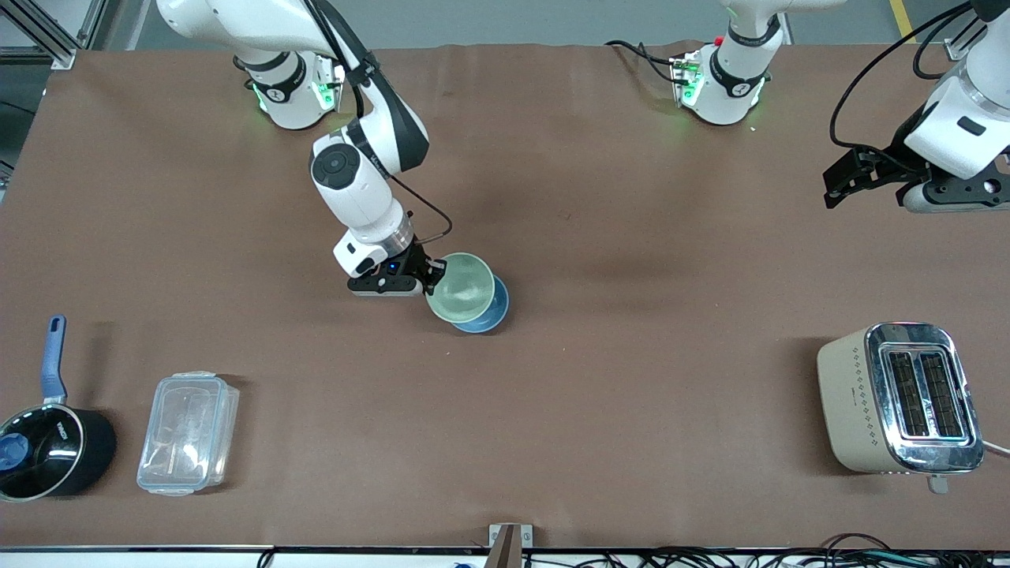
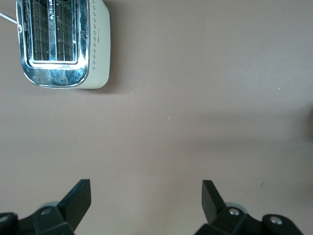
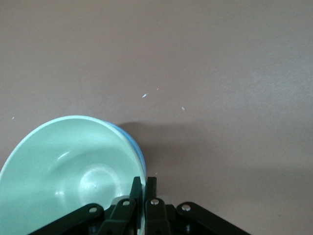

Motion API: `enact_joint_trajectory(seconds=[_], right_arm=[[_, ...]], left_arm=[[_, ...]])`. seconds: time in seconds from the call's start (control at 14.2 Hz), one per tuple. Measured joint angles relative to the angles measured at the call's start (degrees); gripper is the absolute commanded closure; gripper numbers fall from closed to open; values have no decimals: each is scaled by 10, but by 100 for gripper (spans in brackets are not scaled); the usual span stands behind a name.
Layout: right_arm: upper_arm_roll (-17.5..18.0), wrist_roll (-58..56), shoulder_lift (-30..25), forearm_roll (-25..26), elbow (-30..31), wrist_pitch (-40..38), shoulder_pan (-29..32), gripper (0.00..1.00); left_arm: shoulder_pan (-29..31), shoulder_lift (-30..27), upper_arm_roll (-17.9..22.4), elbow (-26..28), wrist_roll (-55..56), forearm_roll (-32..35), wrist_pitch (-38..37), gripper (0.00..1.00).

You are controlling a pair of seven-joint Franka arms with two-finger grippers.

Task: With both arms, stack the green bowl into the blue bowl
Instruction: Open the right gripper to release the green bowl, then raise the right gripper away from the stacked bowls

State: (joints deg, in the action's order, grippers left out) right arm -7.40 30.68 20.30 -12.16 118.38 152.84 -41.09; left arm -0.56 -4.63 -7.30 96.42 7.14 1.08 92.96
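Pinching the rim of the green bowl (image 1: 462, 287), the right gripper (image 1: 432, 276) holds it tilted over the blue bowl (image 1: 489, 314) at mid-table, the rim at the bowl's nine o'clock. Glossy mint hides most of the blue. The left gripper (image 2: 146, 198) waits, fingers spread, above bare table near the toaster (image 1: 899, 398).

A robotics lab — two white arms bolted along a brown-covered table (image 1: 600, 394), aluminium framing (image 1: 47, 35) at its corner, loose cables (image 1: 789, 558) along the edge, kitchen props — toaster (image 1: 899, 398), saucepan (image 1: 51, 450).

Toaster (image 1: 899, 398), saucepan (image 1: 49, 450), apparently lidded clear container (image 1: 188, 432).
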Motion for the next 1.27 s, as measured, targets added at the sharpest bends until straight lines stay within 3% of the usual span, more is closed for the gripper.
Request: enact_joint_trajectory(seconds=[0.99, 1.06, 1.13, 1.27], right_arm=[[-1, 36, 67, 20, -38, 40, -21, 97], [-1, 39, 70, 20, -38, 48, -23, 92], [-1, 42, 73, 20, -38, 53, -26, 79], [-1, 46, 75, 20, -38, 56, -28, 19]], left_arm=[[2, -1, 0, -5, -2, 0, 0, 0], [2, -1, 0, -5, -2, 0, 1, 0], [2, -1, 0, -5, -2, 0, 2, 0], [2, 2, 0, -7, -2, 0, 5, 0]])
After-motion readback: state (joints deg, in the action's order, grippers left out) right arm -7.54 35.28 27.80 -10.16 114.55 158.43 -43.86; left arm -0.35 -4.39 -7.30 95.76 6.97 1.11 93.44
